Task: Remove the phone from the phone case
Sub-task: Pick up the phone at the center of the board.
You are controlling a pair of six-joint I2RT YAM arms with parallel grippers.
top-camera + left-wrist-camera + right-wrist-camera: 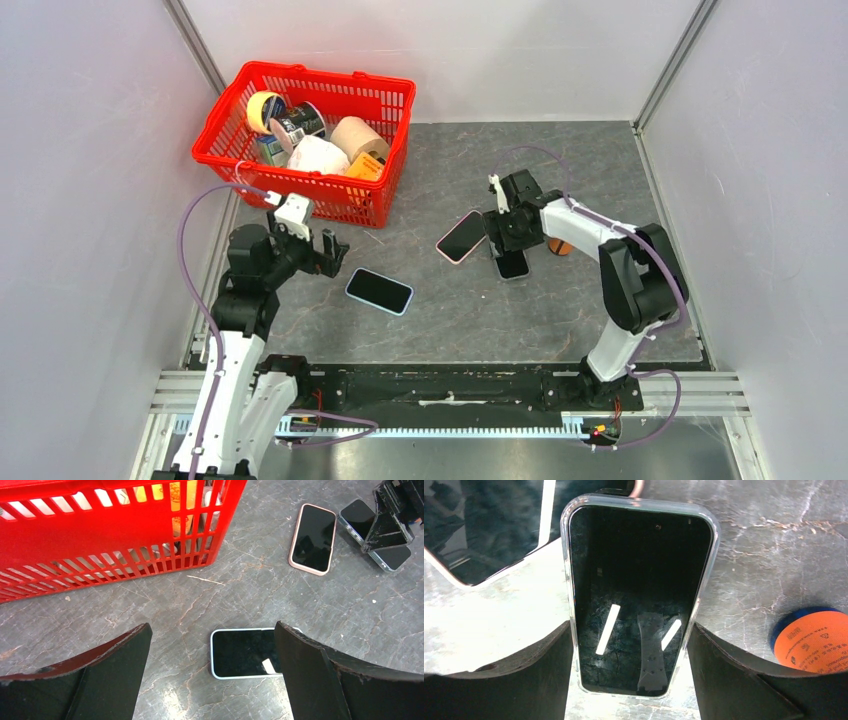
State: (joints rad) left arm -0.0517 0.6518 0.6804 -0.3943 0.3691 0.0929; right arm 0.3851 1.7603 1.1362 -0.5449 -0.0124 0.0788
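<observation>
A black phone in a clear phone case (pixel 639 595) is held tilted over the grey table, screen up, right of centre (pixel 512 264). My right gripper (pixel 630 624) straddles its near end, and both fingers press on the case's long sides. In the top view the right gripper (pixel 505 240) stands low over that phone. My left gripper (pixel 212 625) hangs open above the table at the left (pixel 322 245) and holds nothing. A phone in a pale blue case (pixel 242 652) lies under it, partly hidden by the right finger.
A phone in a pink case (pixel 461 236) lies just left of the gripped one. An orange and blue round object (pixel 811 640) sits to its right. A red basket (pixel 300 195) full of items stands at the back left, close to the left arm.
</observation>
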